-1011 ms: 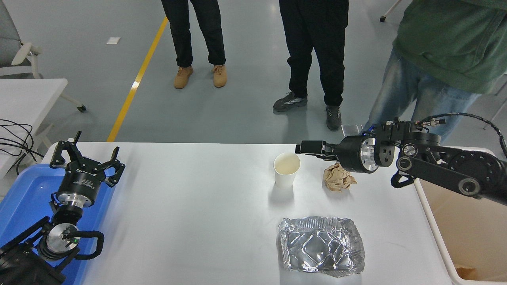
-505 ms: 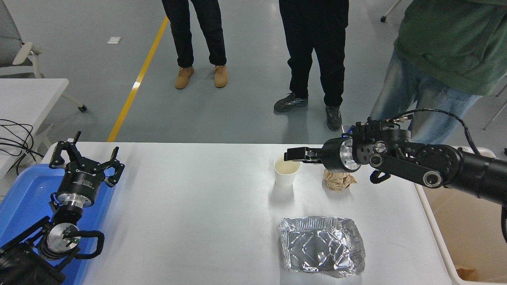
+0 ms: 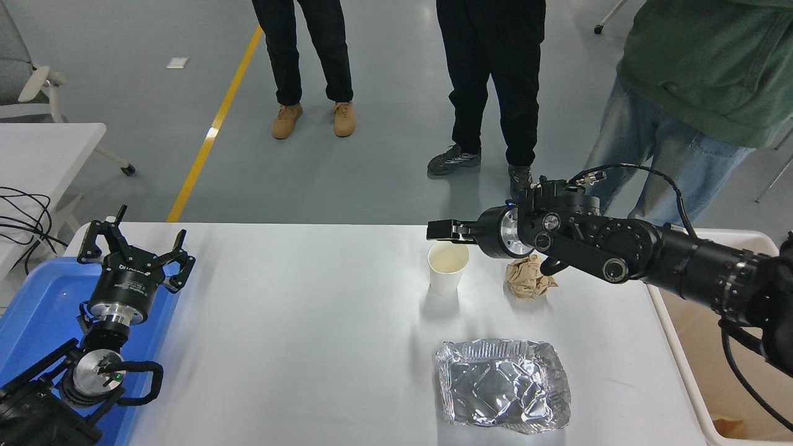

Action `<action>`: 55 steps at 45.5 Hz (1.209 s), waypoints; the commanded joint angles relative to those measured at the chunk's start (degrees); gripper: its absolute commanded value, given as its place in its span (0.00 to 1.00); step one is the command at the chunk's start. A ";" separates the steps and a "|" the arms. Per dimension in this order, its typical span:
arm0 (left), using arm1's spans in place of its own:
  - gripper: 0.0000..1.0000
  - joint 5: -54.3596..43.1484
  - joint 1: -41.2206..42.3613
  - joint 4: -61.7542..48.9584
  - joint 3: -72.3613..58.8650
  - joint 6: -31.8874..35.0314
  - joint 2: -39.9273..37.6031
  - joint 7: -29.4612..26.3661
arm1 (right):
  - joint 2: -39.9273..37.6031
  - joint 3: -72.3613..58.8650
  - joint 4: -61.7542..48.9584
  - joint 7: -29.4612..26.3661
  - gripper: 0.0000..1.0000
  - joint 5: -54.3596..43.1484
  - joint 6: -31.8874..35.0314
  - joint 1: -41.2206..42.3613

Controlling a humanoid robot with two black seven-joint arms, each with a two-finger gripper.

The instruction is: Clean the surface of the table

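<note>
The white table surface [image 3: 297, 334] holds a white paper cup [image 3: 447, 267] standing upright, a crumpled brown paper ball [image 3: 528, 278] to its right, and a crumpled foil tray [image 3: 503, 385] nearer the front. My right gripper [image 3: 435, 230] reaches in from the right and hovers just above the cup's far rim, pointing left. It holds nothing that I can see. The right arm passes over the paper ball. My left gripper [image 3: 133, 248] is parked at the lower left over the table's left edge, open and empty.
A blue tray [image 3: 37, 310] lies under the left arm. A beige bin [image 3: 737, 353] stands off the table's right edge. A small white side table [image 3: 43, 148] with cables is at far left. Three people stand beyond the far edge.
My right arm has swung left and slightly away, carrying the gripper from beside the paper ball to above the cup's far rim. The left arm and the objects have not moved.
</note>
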 commanded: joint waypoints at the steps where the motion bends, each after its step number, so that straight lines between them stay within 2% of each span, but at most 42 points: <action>1: 0.99 0.01 0.00 -0.05 0.00 0.00 0.00 0.00 | 3.04 -0.08 -5.05 0.17 0.99 0.00 -0.19 -1.75; 16: 0.99 0.01 0.00 0.04 0.00 0.00 0.00 0.00 | 3.13 -5.52 -6.81 0.08 0.99 0.09 -5.20 -2.54; 45: 0.99 0.01 0.00 0.04 0.00 0.00 0.00 0.00 | 3.31 -5.79 -7.42 0.17 0.99 0.09 -5.47 -4.04; 55: 0.99 0.01 0.00 -0.05 0.00 0.00 0.00 0.00 | 7.00 -6.05 -11.81 0.17 0.99 0.09 -7.05 -4.74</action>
